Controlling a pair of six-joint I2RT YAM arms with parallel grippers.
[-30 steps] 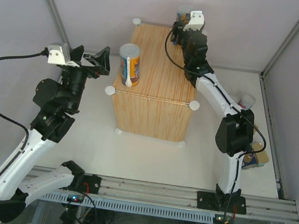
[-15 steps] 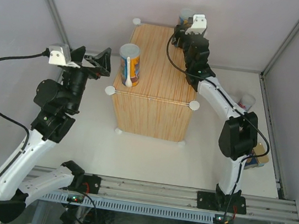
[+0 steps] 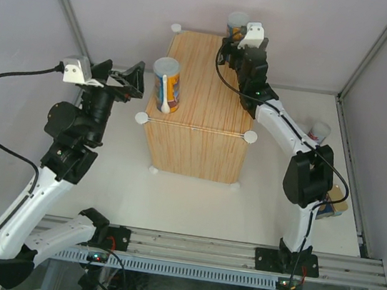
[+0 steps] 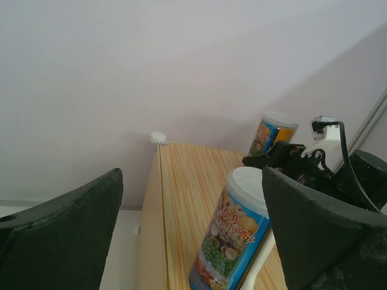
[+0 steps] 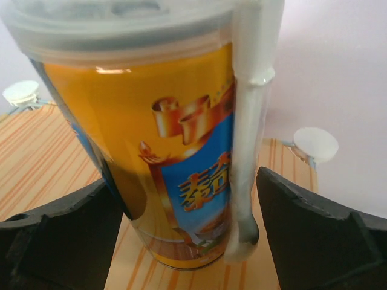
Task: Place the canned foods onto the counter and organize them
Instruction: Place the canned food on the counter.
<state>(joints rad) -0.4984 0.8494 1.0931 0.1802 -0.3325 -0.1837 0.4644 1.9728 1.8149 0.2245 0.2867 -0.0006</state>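
Far right on light wood-grain box counter (image 3: 198, 110): tall blue-orange can with white spoon (image 5: 151, 139) between jaws of right gripper (image 5: 181, 181), grip impossible to tell. Left gripper (image 4: 192, 175) wide, empty, near second such can (image 4: 233, 235).

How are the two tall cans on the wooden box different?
The front can stands by the counter's near left edge; the back can stands at its far right corner. The back can sits between the right gripper's fingers; the front can stands free. Both are upright, tall, white-lidded, with a white spoon attached.
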